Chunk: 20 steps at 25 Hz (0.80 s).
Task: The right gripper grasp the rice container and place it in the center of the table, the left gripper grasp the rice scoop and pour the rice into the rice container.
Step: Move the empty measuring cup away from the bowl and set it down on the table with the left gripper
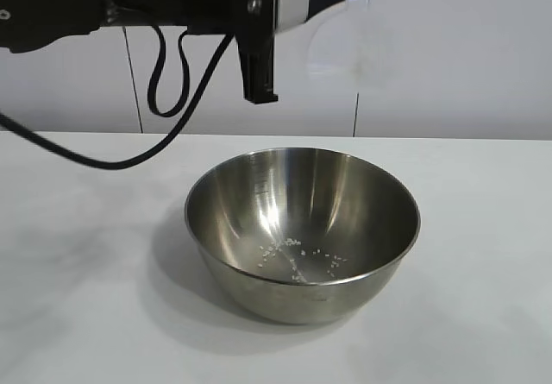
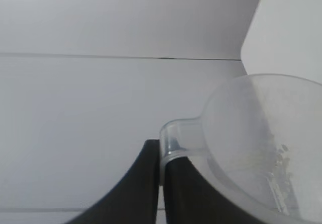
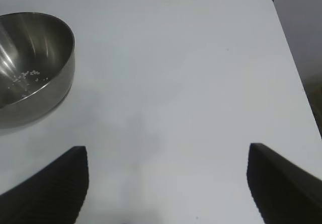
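rice container (image 1: 302, 233) sits mid-worktop (image 1: 78, 315) with rice (image 1: 297, 259) in its bottom, so we judge pouring mostly done. left gripper (image 2: 160, 176) pinches the rice scoop (image 2: 261, 143) above it, few grains left inside; right gripper (image 3: 168, 183) hangs wide, empty.

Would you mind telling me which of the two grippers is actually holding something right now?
The left gripper, raised above the rice container, is shut on the handle of the rice scoop. The right gripper hangs open over bare table, gripping nothing.

Bright even light, bowl (image 1: 302, 233) glare, soft shadows
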### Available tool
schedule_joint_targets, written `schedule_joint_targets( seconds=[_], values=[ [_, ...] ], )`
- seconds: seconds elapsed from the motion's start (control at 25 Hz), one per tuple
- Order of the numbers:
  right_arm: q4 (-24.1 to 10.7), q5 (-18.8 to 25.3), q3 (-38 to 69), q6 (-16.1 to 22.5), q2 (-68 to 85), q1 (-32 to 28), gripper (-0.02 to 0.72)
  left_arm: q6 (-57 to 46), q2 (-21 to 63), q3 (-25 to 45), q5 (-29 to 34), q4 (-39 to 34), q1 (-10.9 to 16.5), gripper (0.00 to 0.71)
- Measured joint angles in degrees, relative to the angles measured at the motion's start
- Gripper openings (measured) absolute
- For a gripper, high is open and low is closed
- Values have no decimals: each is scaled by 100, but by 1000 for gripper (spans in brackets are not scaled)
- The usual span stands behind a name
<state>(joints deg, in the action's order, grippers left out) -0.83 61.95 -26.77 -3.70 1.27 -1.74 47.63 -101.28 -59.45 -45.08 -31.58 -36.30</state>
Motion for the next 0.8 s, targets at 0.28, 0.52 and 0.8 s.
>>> schedule_joint_targets(
  seconds=[0.28,0.52,0.8],
  values=[
    [0,0,0,0,0,0,588,-1618,29,337,-1117,3093,86,9],
    [0,0,0,0,0,0,588,-3224,448,1486,-1654,4047,865,9],
    [0,0,0,0,0,0,588,-3826,692,3043,-1942,3428,1744,9]
  ],
)
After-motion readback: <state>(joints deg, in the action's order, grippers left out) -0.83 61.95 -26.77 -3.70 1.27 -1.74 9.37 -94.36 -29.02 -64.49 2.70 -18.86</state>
